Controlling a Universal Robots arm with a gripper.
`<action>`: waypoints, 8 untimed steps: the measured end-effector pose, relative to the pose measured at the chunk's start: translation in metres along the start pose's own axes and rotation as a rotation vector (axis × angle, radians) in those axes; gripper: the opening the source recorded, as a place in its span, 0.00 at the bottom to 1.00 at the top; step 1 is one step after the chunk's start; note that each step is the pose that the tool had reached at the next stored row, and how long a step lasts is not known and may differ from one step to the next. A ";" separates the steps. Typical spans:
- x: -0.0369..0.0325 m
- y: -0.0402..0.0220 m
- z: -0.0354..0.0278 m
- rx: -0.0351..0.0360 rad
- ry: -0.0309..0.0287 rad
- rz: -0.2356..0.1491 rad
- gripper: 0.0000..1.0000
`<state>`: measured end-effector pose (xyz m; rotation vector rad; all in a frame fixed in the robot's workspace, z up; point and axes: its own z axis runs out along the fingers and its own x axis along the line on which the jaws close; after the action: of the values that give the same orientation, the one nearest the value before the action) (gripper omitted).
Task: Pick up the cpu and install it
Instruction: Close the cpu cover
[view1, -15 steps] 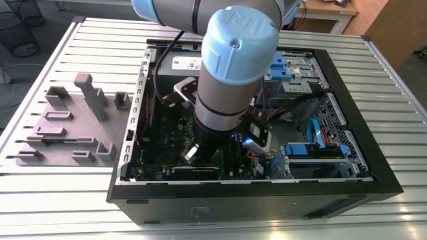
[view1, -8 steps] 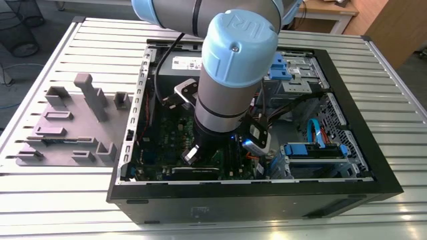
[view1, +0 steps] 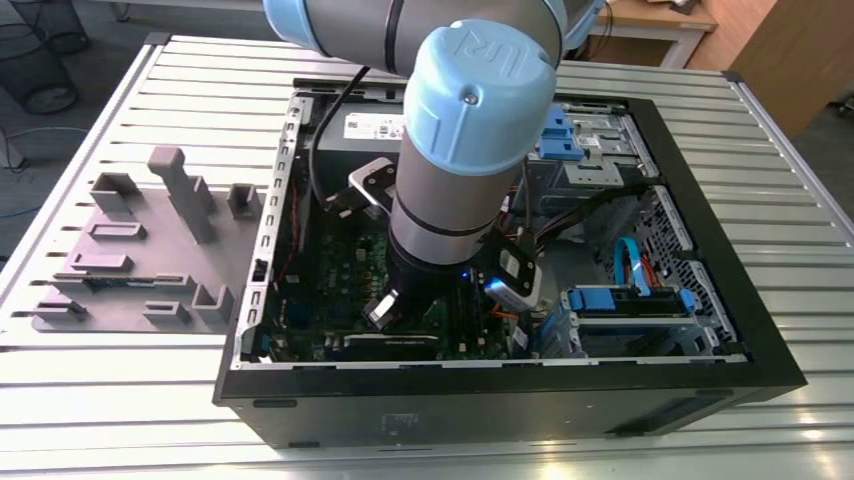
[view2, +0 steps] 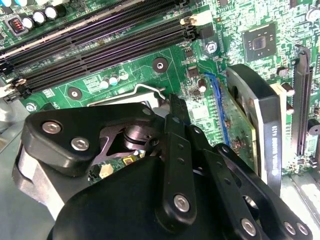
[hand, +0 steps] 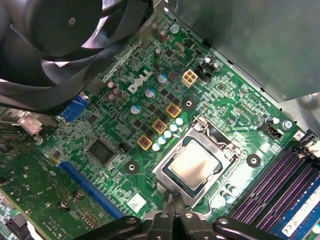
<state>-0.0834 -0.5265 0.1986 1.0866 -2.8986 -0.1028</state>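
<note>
Reaching down into the open case (view1: 747, 350) on the slatted surface (view1: 120, 400), the arm (view1: 461, 150) stands almost upright, its wrist pointing straight at the board (hand: 100, 120). Going left to right in the exterior view: the grey fixture blocks (view1: 147, 250) lie well apart from the hand on that view's left, then comes the case wall, then the arm over the board, then the drive bays (view1: 627, 300) on that view's right.

In the first wrist view the cpu (hand: 192, 165) already lies flat in the socket (hand: 165, 172), silvery top up, just beyond the fingertips. The hand (hand: 173, 197) hovers right at the socket's near edge, its two fingers (hand: 178, 200) pressed together with nothing between them (the thin black tips meet in a point). The chip seems seated and released, so by my reading the placing step is done or nearly so, and what remains of the install is securing it. The frame looks down around the chip, though I cannot tell whether it is latched.

In the second wrist view the hand's black linkage (view2: 175, 150) sits low over the board, with a wire lever (view2: 145, 90) just past it and the memory slots (view2: 100, 40) farther beyond. Any next move calls for fine, slow work, since the tips sit close to the socket.
</note>
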 end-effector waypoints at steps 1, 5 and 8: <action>0.0000 0.0001 -0.0003 0.0001 0.0002 0.000 0.11; 0.0000 0.0005 -0.0025 -0.0013 -0.0010 0.000 0.11; 0.0001 0.0007 -0.0055 -0.0034 -0.0028 0.000 0.11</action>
<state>-0.0835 -0.5263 0.2041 1.0869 -2.8998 -0.1092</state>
